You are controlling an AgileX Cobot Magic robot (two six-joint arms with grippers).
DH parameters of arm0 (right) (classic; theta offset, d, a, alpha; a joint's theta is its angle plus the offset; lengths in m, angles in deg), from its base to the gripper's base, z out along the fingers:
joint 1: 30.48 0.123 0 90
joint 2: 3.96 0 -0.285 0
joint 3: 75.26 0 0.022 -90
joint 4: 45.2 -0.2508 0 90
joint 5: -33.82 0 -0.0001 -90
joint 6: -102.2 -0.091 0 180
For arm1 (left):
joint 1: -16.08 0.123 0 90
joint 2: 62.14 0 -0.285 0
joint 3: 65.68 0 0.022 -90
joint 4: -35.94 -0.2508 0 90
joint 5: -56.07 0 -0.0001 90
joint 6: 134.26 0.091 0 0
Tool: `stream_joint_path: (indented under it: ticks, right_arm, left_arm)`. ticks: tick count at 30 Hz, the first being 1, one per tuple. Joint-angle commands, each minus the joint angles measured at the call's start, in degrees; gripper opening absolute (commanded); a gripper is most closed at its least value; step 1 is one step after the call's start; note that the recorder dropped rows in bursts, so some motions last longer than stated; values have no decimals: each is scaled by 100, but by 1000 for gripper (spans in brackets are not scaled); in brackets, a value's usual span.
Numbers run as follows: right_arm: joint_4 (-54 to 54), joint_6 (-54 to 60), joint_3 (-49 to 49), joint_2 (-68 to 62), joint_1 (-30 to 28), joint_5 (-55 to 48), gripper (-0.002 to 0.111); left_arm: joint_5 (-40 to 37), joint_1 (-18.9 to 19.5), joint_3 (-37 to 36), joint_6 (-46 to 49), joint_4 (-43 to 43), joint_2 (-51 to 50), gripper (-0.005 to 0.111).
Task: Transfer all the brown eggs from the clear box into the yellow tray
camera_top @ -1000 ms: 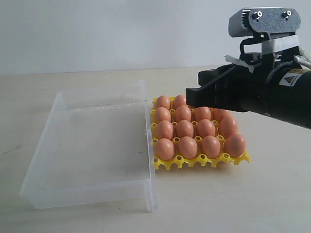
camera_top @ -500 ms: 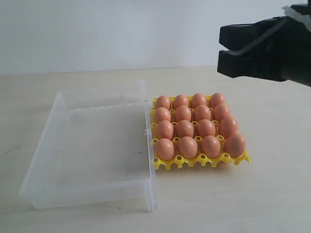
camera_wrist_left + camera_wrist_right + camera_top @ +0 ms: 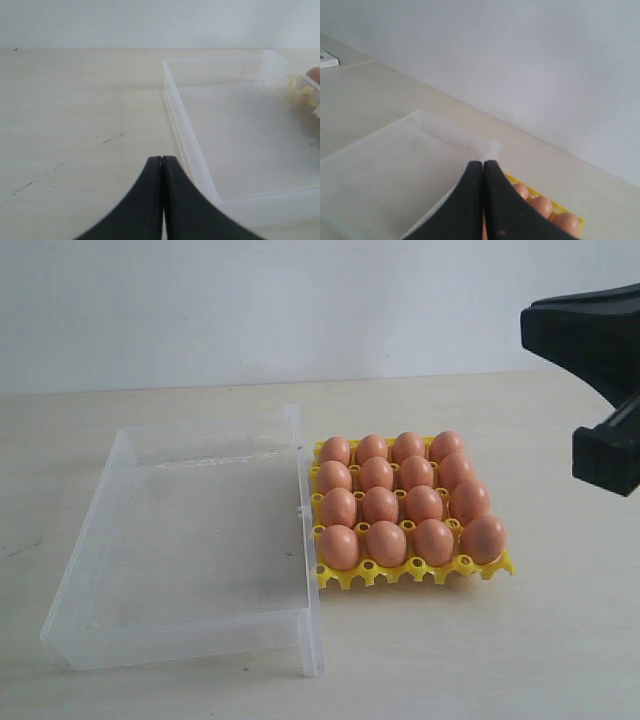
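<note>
Filling the yellow tray (image 3: 412, 574) are sixteen brown eggs (image 3: 380, 505).

- Brown eggs (image 3: 400, 505): matte orange-brown, one even tone across the lot, with a paler sheen on the upper curves.
- Yellow tray (image 3: 415, 573): bright yellow, the same plain colour on rim, posts and lattice.
- Clear box (image 3: 190, 540): colourless and transparent. The edges and corners read milky white, and the beige beneath shows through the floor.
- Counter (image 3: 500, 660): pale cream-beige, lightly marked with thin dark scuffs (image 3: 112, 139) and small flecks.
- Wall (image 3: 250, 310): plain greyish white.
- Left pincer (image 3: 161, 159): solid matte black.
- Right pincer (image 3: 483, 162): solid matte black.
- Small flat piece (image 3: 326, 59) at the counter's far edge, right wrist view: white.
</note>
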Motion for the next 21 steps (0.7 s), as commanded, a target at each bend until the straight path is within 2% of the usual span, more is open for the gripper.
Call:
stream_joint_path:
  ticks: [1,4,9,12,17,21]
  right_arm:
    - [133,-110,44,38,-255,-555,0]
    - [570,-110,44,38,-433,-36,0]
    - [523,-110,32,38,-1021,-233,0]
    - [541,-110,32,103,-1507,-726,0]
    - [758,-110,32,906,-2424,-2347,0]
    - [852,-110,-107,1488,-2834,-2404,0]
  left_arm:
    - [22,6,23,16,14,32,0]
    - [22,6,23,16,14,32,0]
    - [22,6,23,16,14,32,0]
    - [22,6,23,16,14,32,0]
    - [22,6,23,16,14,32,0]
    - [22,6,23,16,14,32,0]
